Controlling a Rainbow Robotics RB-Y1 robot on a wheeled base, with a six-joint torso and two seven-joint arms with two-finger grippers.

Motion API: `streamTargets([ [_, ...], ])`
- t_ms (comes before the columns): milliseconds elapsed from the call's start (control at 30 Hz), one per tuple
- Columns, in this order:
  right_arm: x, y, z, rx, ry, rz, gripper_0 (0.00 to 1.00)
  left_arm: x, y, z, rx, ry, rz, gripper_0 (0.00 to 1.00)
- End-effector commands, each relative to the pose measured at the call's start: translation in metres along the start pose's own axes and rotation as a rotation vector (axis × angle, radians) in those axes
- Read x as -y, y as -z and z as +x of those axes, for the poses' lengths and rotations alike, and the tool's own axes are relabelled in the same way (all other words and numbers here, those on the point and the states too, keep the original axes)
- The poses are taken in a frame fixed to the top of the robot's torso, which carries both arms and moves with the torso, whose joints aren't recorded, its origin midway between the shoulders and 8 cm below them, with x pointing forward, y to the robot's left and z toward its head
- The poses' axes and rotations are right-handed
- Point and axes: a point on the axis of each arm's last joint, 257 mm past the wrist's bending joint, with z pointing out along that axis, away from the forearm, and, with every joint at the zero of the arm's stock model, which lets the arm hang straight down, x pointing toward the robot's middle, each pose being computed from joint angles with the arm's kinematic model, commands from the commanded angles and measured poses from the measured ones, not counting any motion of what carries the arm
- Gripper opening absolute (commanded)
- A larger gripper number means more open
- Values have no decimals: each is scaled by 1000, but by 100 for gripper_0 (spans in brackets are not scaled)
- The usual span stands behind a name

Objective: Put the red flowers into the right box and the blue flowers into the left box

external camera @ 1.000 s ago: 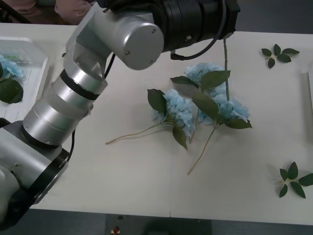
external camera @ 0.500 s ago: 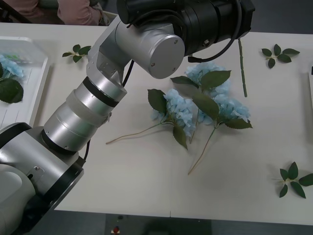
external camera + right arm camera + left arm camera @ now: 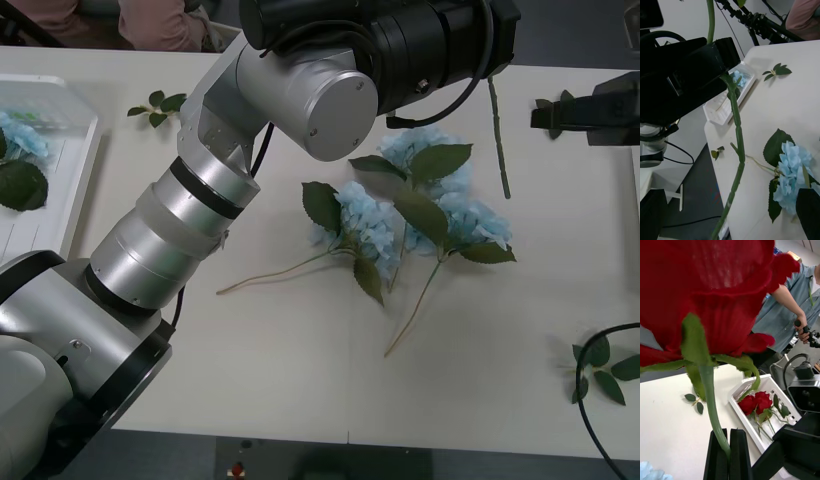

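Left gripper point(image 3: 729, 444) is pinching a red rose point(image 3: 711, 296) by the stem, fingers closed, head up, above the blue flowers point(image 3: 420, 205); I'd keep it clamped until the right gripper has hold of it, then let go; it's bound for the right box point(image 3: 763, 410), beyond them, already holding roses.

A robotics lab: white worktable point(image 3: 300, 340), camera tripod point(image 3: 752, 18), cables point(image 3: 673, 150) underneath.

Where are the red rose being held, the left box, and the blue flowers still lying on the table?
red rose point(image 3: 715, 296), left wrist view, on its petals.
left box point(image 3: 78, 165), front view, on its right rim.
blue flowers point(image 3: 372, 225), front view, on the leftmost cluster's head.
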Motion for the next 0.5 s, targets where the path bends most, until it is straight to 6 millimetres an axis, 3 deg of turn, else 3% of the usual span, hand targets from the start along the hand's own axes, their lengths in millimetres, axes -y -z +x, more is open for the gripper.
streamTargets([
  [33, -10, -17, -21, 7, 51, -5, 100, 18, -1, -22, 43, 30, 34, 0],
  [267, -5, -37, -29, 9, 45, 10, 100, 18, -1, -22, 43, 30, 34, 0],
  [300, -5, -39, -30, 8, 44, 8, 82, 18, -1, -22, 43, 30, 34, 0],
  [367, -6, -40, -30, 9, 38, 7, 12, 18, -1, -22, 43, 30, 34, 0],
  [433, -6, -40, -31, 7, 34, 7, 1, 18, -1, -22, 43, 30, 34, 0],
  [500, -6, -41, -31, 6, 30, 5, 0, 18, -1, -22, 43, 30, 34, 0],
])
